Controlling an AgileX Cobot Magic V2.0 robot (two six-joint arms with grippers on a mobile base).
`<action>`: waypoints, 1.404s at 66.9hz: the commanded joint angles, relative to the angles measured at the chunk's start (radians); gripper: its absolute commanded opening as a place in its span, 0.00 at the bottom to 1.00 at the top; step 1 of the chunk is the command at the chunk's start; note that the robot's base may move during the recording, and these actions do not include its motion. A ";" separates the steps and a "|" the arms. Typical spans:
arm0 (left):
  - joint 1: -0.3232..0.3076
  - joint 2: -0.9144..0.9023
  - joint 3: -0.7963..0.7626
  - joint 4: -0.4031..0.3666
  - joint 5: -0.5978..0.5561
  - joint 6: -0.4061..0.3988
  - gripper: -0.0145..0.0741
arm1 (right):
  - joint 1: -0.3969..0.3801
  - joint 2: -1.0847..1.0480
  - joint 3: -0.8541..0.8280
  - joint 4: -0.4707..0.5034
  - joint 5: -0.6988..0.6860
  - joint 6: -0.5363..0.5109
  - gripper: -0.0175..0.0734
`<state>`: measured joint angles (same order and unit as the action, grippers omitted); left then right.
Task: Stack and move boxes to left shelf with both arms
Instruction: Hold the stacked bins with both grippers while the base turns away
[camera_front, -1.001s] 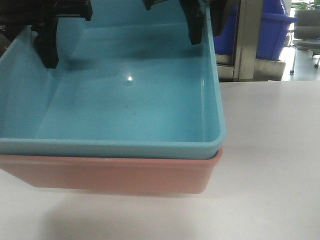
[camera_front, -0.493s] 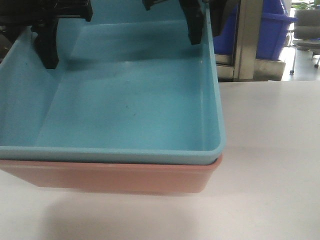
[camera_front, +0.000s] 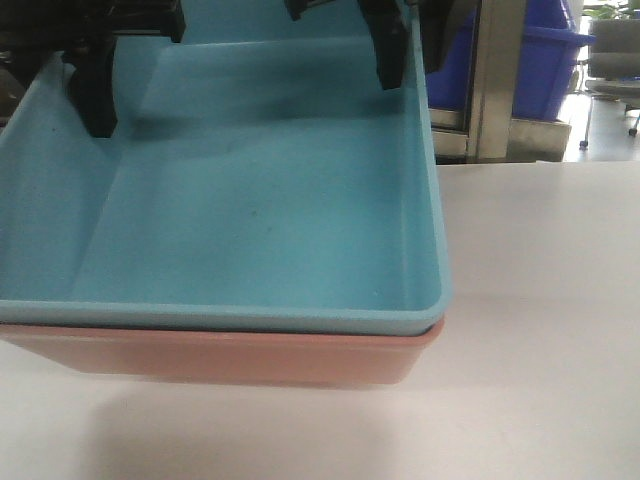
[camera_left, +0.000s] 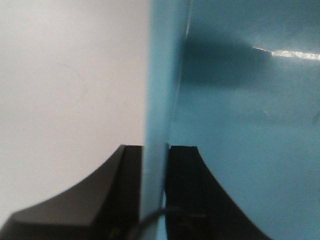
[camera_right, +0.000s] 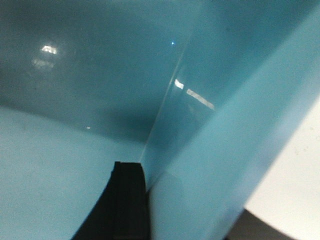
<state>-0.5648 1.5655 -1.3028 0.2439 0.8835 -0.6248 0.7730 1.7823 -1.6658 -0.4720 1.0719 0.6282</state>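
The light blue box (camera_front: 260, 210) sits nested inside the salmon pink box (camera_front: 240, 355) on the white table (camera_front: 540, 300), filling the front view. My left gripper (camera_front: 95, 85) is shut on the blue box's left wall; in the left wrist view (camera_left: 154, 155) one black finger is outside the wall (camera_left: 160, 90) and one inside. My right gripper (camera_front: 410, 50) is shut on the right wall; in the right wrist view (camera_right: 190, 200) the inner finger (camera_right: 129, 195) presses the blue wall (camera_right: 220, 140). The pink box is hidden in both wrist views. The left shelf is out of view.
A steel post (camera_front: 497, 80) and dark blue ribbed crates (camera_front: 550, 60) stand behind the table at the back right. Open white table lies to the right of the stacked boxes and in front of them.
The blue box's near rim now sits lower in the picture and less of the pink box shows under it. The light spot on the blue floor is gone. Both grippers keep their hold.
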 joint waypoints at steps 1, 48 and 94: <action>-0.044 -0.045 -0.062 -0.085 -0.241 -0.015 0.15 | 0.049 -0.048 -0.045 0.097 -0.202 -0.019 0.25; -0.044 -0.045 -0.062 -0.087 -0.239 -0.015 0.15 | 0.049 -0.048 -0.045 0.096 -0.202 -0.019 0.25; -0.044 -0.041 -0.062 -0.087 -0.239 -0.015 0.15 | 0.047 -0.048 -0.045 0.087 -0.202 -0.019 0.25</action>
<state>-0.5648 1.5717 -1.3028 0.2439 0.8850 -0.6248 0.7750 1.7832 -1.6658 -0.4726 1.0729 0.6282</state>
